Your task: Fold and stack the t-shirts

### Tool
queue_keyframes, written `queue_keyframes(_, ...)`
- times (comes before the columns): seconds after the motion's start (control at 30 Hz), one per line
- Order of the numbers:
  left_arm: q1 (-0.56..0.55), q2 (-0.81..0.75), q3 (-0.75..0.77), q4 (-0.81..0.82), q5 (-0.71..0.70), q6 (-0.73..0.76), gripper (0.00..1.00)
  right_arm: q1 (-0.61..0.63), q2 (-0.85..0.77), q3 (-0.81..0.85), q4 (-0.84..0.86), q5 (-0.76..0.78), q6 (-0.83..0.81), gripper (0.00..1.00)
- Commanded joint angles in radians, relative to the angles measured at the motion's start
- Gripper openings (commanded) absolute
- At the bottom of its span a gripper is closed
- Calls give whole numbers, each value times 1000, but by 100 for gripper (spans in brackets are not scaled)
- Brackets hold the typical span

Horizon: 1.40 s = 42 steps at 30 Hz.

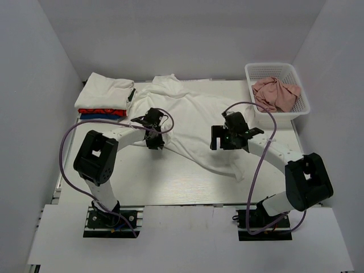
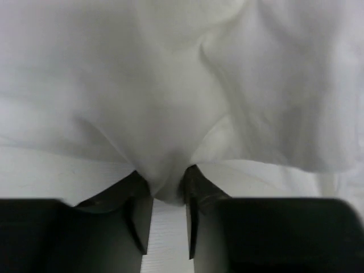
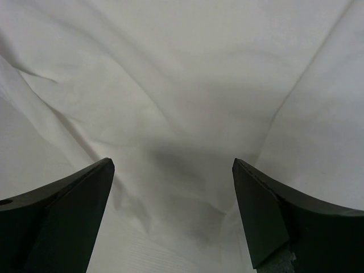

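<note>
A large white t-shirt (image 1: pixel 193 116) lies spread and wrinkled across the middle of the table. My left gripper (image 1: pixel 152 135) is at its left edge, shut on a pinched fold of the white cloth (image 2: pixel 168 181). My right gripper (image 1: pixel 223 139) hovers over the shirt's right part with its jaws wide open and empty; white cloth (image 3: pixel 170 114) fills its view. A stack of folded t-shirts stands at the back left: a white one (image 1: pixel 106 92) on top, a red one (image 1: pixel 101 112) under it, a blue one (image 1: pixel 96 117) at the bottom.
A white plastic basket (image 1: pixel 298 85) stands at the back right with a crumpled pink garment (image 1: pixel 274 94) in it. White walls close in the table on three sides. The arm bases are at the near edge.
</note>
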Motion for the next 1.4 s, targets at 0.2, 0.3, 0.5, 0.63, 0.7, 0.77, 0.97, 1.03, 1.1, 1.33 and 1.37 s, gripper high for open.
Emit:
queue_keyframes(0.2,-4,-124,24,-180,-58,-22,28,-32,-62,-68,-19,43,18,90)
queue_keyframes(0.3,-13,-211,-5,-255,-58,-43,26,-41,-55,-82,-15,58,26,90)
queue_keyframes(0.5,-13,-421,-135,-485,12,-146,19,-66,-78,-120,-9,69,33,90)
queue_keyframes(0.63,-13,-549,-180,-680,54,-217,21,-80,-94,-134,-27,77,46,90)
queue_keyframes(0.7,-13,-593,-198,-778,83,-228,28,-87,-116,-143,-35,70,52,90)
queue_keyframes(0.77,-13,-653,-217,-829,83,-237,31,-97,-131,-158,-36,77,62,90)
queue_keyframes(0.97,-13,-782,-251,-892,152,-264,45,-112,-183,-157,-42,100,72,90)
queue_keyframes(1.03,-13,-828,-260,-892,193,-264,46,-118,-188,-142,-49,92,73,90)
queue_keyframes(1.1,-13,-856,-270,-892,239,-264,46,-120,-208,-129,-65,92,72,90)
queue_keyframes(1.33,-4,-865,-178,-755,91,-260,100,-118,-219,-111,-21,84,76,90)
queue_keyframes(1.37,-4,-841,-166,-688,54,-245,100,-117,-191,-97,-26,112,82,90)
